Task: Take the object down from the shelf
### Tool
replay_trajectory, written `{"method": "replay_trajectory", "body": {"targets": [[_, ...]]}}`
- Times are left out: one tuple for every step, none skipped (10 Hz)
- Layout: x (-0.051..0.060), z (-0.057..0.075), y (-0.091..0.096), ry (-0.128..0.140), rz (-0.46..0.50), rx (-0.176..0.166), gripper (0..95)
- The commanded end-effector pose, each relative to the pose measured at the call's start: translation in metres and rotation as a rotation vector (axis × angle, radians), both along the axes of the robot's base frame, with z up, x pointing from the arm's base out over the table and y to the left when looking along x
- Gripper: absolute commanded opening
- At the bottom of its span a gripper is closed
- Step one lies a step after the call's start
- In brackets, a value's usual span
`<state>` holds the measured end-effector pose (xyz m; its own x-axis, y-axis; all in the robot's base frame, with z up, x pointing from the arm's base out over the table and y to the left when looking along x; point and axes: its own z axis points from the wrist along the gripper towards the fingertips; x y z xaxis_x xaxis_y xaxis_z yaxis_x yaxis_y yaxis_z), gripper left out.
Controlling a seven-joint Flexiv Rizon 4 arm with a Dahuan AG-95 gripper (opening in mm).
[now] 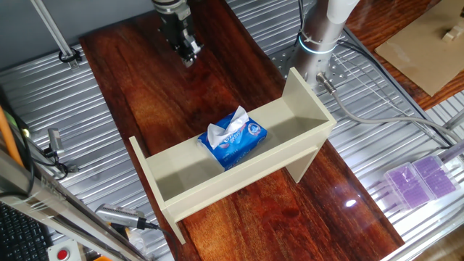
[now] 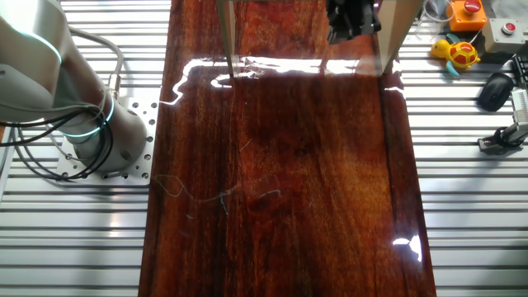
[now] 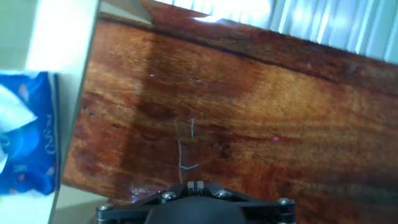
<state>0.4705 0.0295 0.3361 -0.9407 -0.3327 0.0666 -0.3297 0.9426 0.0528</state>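
Note:
The blue tissue pack with white tissue sticking out of its top sits in the middle of the beige trough shelf, which stands across the wooden board. My gripper hangs above the board behind the shelf, apart from it, with its fingers together and nothing between them. In the hand view the closed fingertips point at bare wood, while the pack and the shelf wall lie at the left edge. In the other fixed view the gripper shows at the top between the shelf's legs; the pack is out of view there.
The dark wooden board lies on a ribbed metal table. The arm's base stands behind the shelf's right end. Purple boxes lie at the right, tools at the left front. A yellow toy and a mouse lie beside the board.

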Motion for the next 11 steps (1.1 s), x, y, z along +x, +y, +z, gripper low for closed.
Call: {"method": "replay_trajectory", "body": {"targets": [[-0.002, -0.001, 0.0, -0.009, 0.083, 0.007, 0.0], [-0.002, -0.001, 0.0, -0.012, 0.098, 0.008, 0.0], [-0.002, -0.001, 0.0, -0.014, 0.11, 0.009, 0.0], [-0.002, -0.001, 0.0, -0.011, 0.112, 0.007, 0.0], [-0.002, -0.001, 0.0, -0.006, 0.107, 0.008, 0.0], [-0.002, 0.0, 0.001, -0.005, 0.11, 0.011, 0.0], [-0.005, 0.002, 0.006, -0.005, 0.104, 0.008, 0.0], [-0.013, 0.007, 0.024, -0.006, 0.084, 0.002, 0.0], [-0.017, 0.011, 0.038, -0.005, 0.057, -0.003, 0.0], [-0.02, 0.018, 0.057, -0.004, 0.024, -0.006, 0.0], [-0.021, 0.022, 0.071, -0.004, -0.001, -0.009, 19.0]]}}
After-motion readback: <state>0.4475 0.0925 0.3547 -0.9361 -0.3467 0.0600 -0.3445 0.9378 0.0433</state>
